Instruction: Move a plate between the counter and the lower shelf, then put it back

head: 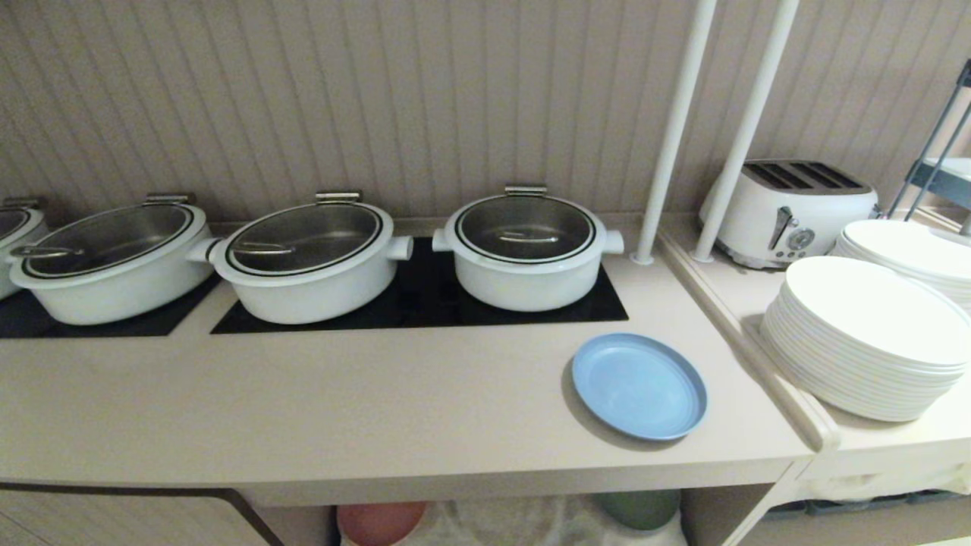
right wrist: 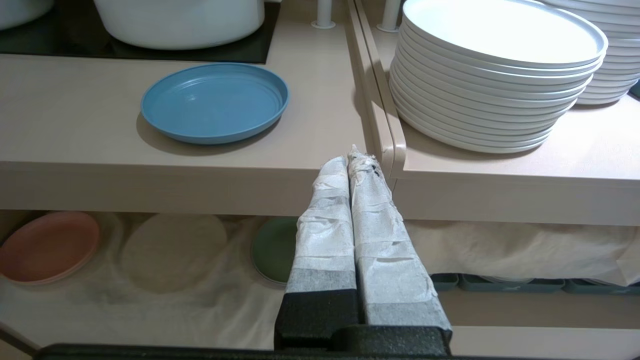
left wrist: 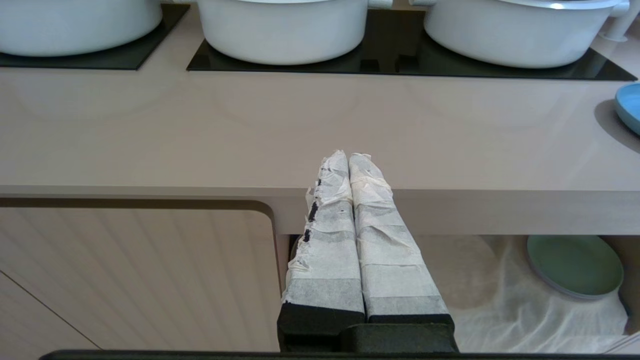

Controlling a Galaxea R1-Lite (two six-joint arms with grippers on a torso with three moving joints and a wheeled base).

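Pots (head: 526, 246), four white ones with glass lids, stand in a row on the black hob panels (head: 425, 299) at the back of the counter (head: 341, 409), against a ribbed wall. To the right, two white poles (head: 671, 136) rise from the counter's end, and beyond a raised lip stand a toaster (head: 789, 212) and tall stacks of white plates (head: 865, 341). The plate (head: 639, 385), light blue and empty, lies flat on the counter in front of the rightmost pot, near the front edge and apart from everything else. Below, the lower shelf (right wrist: 190, 300) holds a pink plate (right wrist: 47, 247) and a green plate (right wrist: 275, 250) on white cloth, with a bare round hump between them. Bare worktop stretches to the plate's left. The left gripper (left wrist: 348, 159) and the right gripper (right wrist: 348, 155) both hang before the counter's front edge, fingers pressed together, holding nothing.
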